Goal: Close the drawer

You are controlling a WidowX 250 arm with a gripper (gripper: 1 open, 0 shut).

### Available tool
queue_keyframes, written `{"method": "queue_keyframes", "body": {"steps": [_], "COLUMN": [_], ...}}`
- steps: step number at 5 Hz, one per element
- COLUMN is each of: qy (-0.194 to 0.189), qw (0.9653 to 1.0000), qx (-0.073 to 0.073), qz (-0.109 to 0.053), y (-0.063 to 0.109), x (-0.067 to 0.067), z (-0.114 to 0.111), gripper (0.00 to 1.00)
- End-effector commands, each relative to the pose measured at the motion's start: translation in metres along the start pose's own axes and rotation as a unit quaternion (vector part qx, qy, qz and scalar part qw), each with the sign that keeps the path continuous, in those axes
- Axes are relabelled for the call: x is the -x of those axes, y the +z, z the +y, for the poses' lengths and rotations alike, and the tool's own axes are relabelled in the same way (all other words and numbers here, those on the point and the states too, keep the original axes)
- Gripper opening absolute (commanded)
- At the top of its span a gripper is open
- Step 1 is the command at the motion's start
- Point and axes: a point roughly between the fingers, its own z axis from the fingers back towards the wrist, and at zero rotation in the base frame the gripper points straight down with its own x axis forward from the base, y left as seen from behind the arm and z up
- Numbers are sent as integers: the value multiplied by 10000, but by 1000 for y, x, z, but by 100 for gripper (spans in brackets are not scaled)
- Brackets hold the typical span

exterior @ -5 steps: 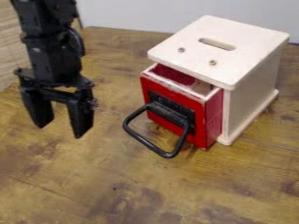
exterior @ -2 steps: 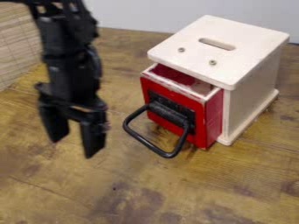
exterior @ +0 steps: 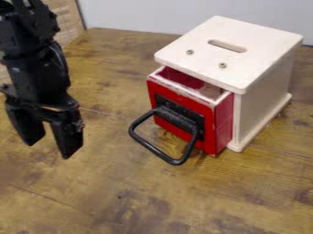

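Note:
The red drawer sticks out a little from the front of the cream-white cabinet, its red front panel facing the lower left. A large black loop handle juts out from the panel above the table. My black gripper hangs at the left of the view, pointing down, well to the left of the handle and apart from it. Its two fingers stand open with nothing between them.
The wooden table spreads around the cabinet. A slot and two small screws mark the cabinet's top. A pale woven surface lies at the back left, behind the arm.
The arm swung right toward the handle and has come back left, ending slightly lower than a second ago. The fingers stayed open. The drawer and handle have not moved.

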Motion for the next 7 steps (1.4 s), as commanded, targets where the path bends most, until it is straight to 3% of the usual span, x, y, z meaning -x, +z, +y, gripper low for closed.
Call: {"method": "queue_keyframes", "body": {"steps": [1,3,5,6,7], "qy": [-38,-784,-330,-677,-325], "qw": [9994,9962,9990,9973,9991], "qx": [-49,-94,-85,-125,-76], "qz": [-329,-373,-302,-273,-278], "y": [7,4,28,33,36], "x": [-18,-24,-28,-23,-22], "z": [-1,-8,1,-12,-13], "gripper": [100,100,100,100,100]}}
